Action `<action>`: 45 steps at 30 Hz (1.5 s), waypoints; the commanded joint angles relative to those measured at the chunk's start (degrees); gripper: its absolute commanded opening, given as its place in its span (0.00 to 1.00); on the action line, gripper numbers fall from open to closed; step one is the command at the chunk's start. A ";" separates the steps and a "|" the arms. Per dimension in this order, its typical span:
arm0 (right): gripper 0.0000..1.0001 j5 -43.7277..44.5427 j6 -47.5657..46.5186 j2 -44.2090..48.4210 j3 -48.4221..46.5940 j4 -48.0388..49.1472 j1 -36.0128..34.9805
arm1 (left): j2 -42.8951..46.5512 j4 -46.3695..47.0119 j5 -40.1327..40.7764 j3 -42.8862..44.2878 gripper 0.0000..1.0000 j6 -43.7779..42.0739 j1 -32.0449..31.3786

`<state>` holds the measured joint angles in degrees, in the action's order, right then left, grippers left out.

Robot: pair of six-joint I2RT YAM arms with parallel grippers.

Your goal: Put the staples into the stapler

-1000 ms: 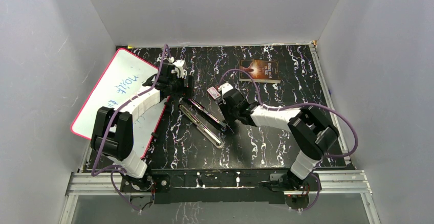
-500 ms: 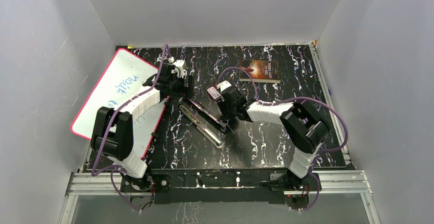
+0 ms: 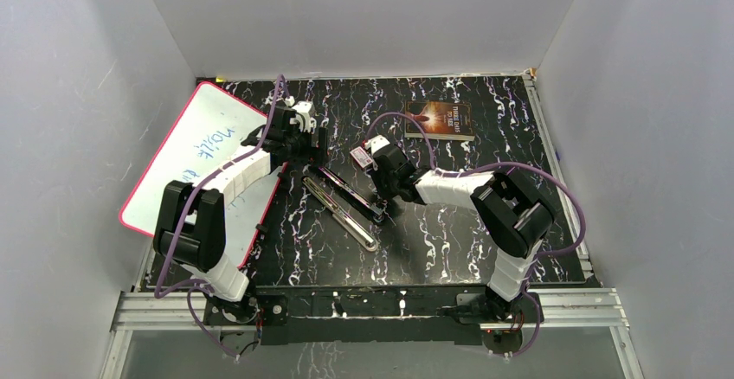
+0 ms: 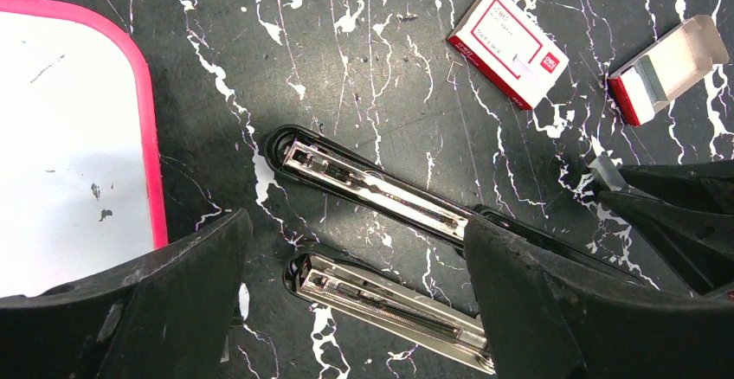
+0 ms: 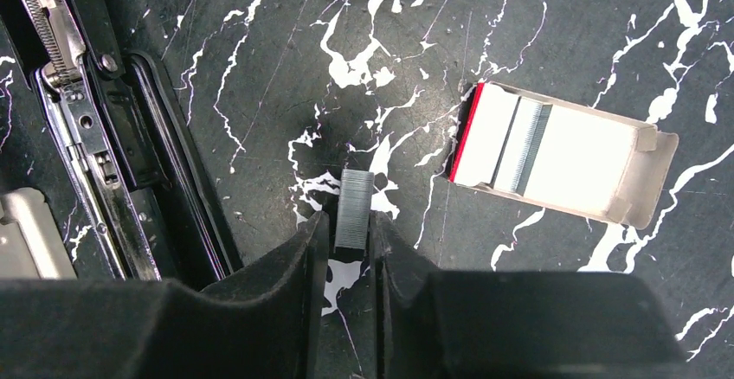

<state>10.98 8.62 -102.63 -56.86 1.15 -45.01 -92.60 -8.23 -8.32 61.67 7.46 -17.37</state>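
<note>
1. The whiteboard (image 3: pixel 186 158) lies at 9 o'clock of the left arm. A wide swing of that arm could knock it, though I judge this a minor risk.
2. The left gripper (image 4: pixel 355 288) hangs above the stapler (image 4: pixel 381 193) with its jaws wide apart and grips nothing. Nothing pins the stapler down, so a sideways push during loading could slide or swivel it.
3. The stapler lies opened flat, its two long halves running from 10 to 4 o'clock in the top view, with the metal channel exposed. That channel is narrow. A strip arriving crooked would likely ride up on an edge or jam.
4. The right gripper (image 5: pixel 349 223) is clamped on the staples (image 5: pixel 353 210), a short strip pinched by its long sides at the very fingertips, at 3 o'clock of the stapler's black edge. So shallow a hold could let the strip twist, slip out or snap. I cannot tell whether it is off the table.
5. The open tray (image 5: pixel 606 171), with more strips inside, sits near at 2 o'clock of the held strip. A careless turn could clip it and scatter them.
</note>
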 commanded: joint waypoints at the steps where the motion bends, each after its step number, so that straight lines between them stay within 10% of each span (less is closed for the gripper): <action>1: 0.29 0.70 -0.54 -0.79 -1.06 -4.05 0.27 | 0.83 -0.75 0.06 1.79 0.91 -0.52 0.23; 20: 0.30 1.50 -0.47 0.42 -0.30 -7.10 0.28 | 0.93 -0.74 0.06 1.79 0.91 -0.52 0.21; 34: 0.11 2.13 0.05 2.37 1.14 -4.96 0.28 | 1.71 -0.42 0.30 1.42 0.91 -0.52 0.19; 45: 0.03 4.45 0.37 19.19 2.63 1.09 0.35 | 17.10 12.73 -5.26 -5.71 0.95 4.52 1.08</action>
<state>14.57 8.82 -90.94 -54.50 -2.44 -45.01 -86.32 -4.56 -9.50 58.98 8.93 -16.95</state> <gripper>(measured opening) 0.223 0.931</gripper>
